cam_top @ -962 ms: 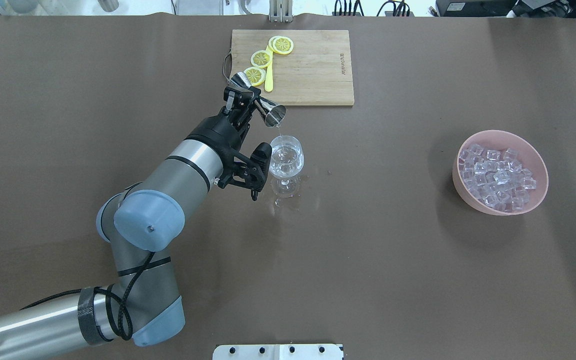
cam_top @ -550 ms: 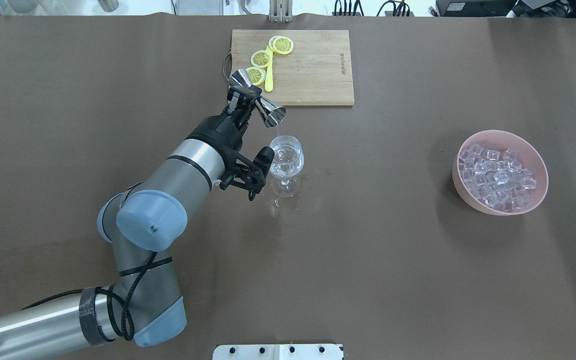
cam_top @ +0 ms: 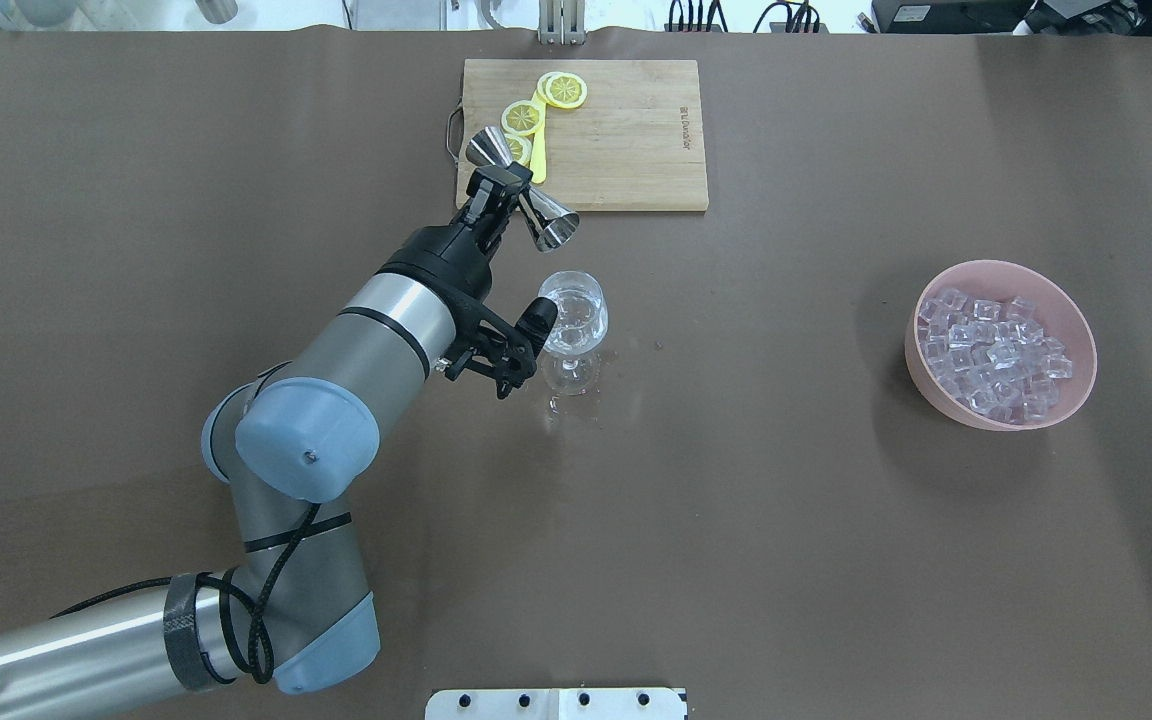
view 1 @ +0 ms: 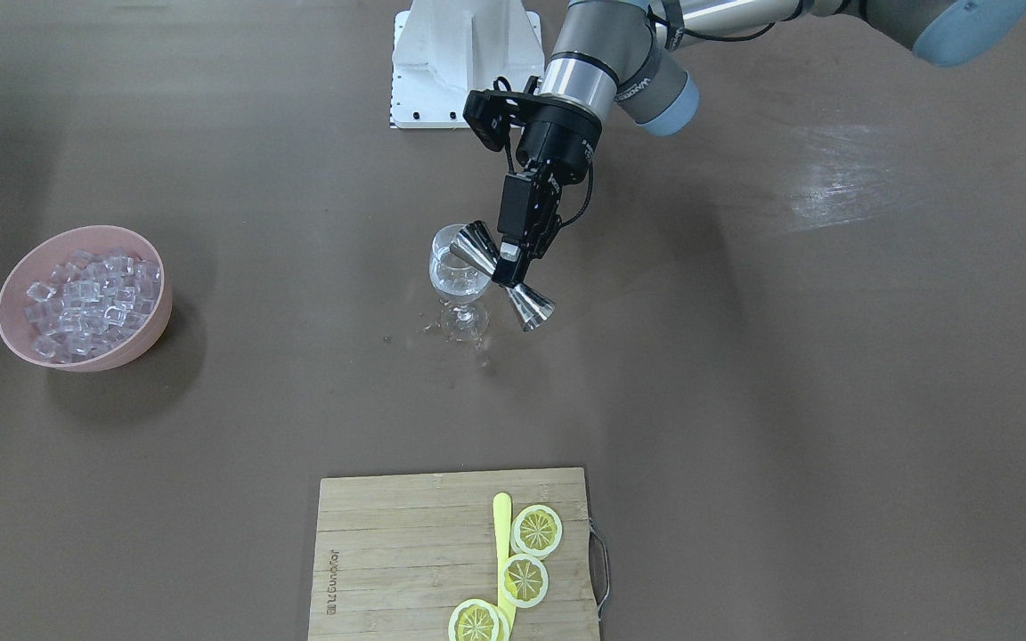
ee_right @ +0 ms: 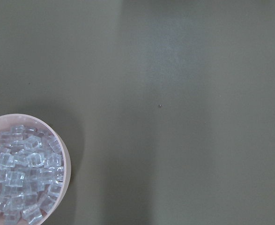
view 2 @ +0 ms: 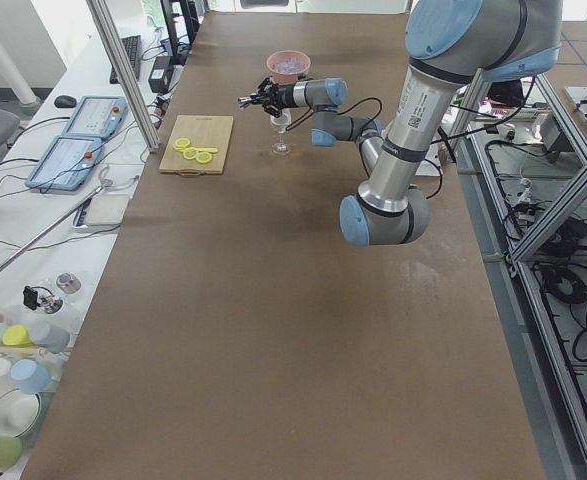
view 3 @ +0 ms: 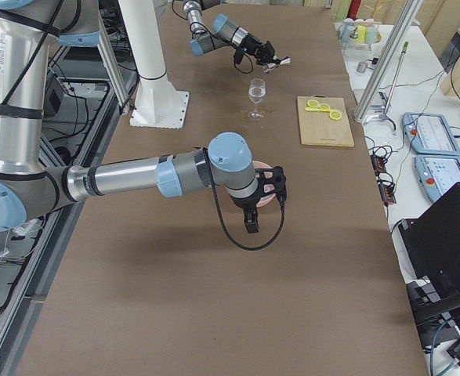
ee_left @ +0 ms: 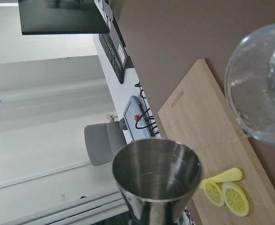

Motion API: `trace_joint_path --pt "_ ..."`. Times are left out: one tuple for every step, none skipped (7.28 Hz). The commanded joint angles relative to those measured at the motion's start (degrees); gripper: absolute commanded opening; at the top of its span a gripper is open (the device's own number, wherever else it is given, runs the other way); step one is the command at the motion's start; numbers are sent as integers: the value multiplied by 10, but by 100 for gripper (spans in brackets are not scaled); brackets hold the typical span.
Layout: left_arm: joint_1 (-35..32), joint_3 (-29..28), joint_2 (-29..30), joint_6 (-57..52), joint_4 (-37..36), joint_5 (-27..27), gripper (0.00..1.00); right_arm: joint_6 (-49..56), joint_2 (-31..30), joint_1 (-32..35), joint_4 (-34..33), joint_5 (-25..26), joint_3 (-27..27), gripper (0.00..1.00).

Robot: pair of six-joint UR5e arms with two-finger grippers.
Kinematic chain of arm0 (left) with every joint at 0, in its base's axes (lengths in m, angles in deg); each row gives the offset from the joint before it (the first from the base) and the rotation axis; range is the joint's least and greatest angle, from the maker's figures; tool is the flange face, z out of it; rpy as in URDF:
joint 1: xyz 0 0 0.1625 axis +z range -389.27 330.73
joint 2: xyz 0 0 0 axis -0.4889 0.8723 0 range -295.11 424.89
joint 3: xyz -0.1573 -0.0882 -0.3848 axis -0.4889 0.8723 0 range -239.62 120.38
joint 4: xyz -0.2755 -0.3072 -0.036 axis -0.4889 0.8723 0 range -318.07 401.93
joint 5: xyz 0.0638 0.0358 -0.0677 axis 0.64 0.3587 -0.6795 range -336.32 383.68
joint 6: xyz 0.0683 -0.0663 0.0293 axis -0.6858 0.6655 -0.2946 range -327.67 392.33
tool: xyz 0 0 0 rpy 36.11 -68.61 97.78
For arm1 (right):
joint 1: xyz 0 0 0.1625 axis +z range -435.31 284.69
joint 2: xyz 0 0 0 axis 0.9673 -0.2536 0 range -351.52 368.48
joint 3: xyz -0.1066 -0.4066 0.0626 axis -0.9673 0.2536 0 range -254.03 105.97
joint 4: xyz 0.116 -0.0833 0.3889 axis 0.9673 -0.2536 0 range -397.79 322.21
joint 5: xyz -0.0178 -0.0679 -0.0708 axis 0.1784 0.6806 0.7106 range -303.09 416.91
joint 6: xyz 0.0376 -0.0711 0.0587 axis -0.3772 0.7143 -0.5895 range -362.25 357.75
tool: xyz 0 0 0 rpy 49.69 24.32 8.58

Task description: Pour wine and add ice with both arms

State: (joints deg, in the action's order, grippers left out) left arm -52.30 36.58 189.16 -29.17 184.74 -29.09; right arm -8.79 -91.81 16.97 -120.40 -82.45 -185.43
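Note:
My left gripper (cam_top: 504,187) is shut on the waist of a steel jigger (cam_top: 554,226), held tilted just beyond the rim of a stemmed glass (cam_top: 573,315). In the front view the left gripper (view 1: 510,268) holds the jigger (view 1: 531,307) beside the glass (view 1: 458,278). No liquid runs from the jigger. A little clear wine sits in the glass. In the left wrist view the jigger's cup (ee_left: 156,176) looks empty. Ice cubes (cam_top: 994,345) fill a pink bowl (cam_top: 1076,385) at the right. My right gripper (view 3: 250,221) hangs over the bowl; I cannot tell whether it is open or shut.
A wooden cutting board (cam_top: 626,140) with lemon slices (cam_top: 566,90) and a yellow knife (cam_top: 538,160) lies at the far edge, close behind the jigger. Spilled drops (cam_top: 561,405) lie around the glass's foot. The white base block (cam_top: 556,703) is at the near edge.
The thin stream from the jigger into the glass has stopped. My left gripper has moved slightly away from the glass toward the cutting board with the jigger in it.

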Motion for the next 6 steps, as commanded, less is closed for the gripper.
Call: trace_joint_path --pt "-2 -1 -4 121 46 -4 0 -1 0 0 -1 0 -2 100" --pt "-2 -1 -14 248 51 -3 0 0 0 0 0 0 0 100" --pt "-3 -1 -44 387 61 -1 0 -1 1 0 0 0 -1 100" --pt "-11 -1 -81 499 75 9 0 1 3 0 0 -1 -2 100" --pt "-39 1 -117 569 79 14 0 1 7 0 0 -1 0 100" --pt "-70 1 -144 664 94 14 0 6 8 0 1 -3 -3 100"
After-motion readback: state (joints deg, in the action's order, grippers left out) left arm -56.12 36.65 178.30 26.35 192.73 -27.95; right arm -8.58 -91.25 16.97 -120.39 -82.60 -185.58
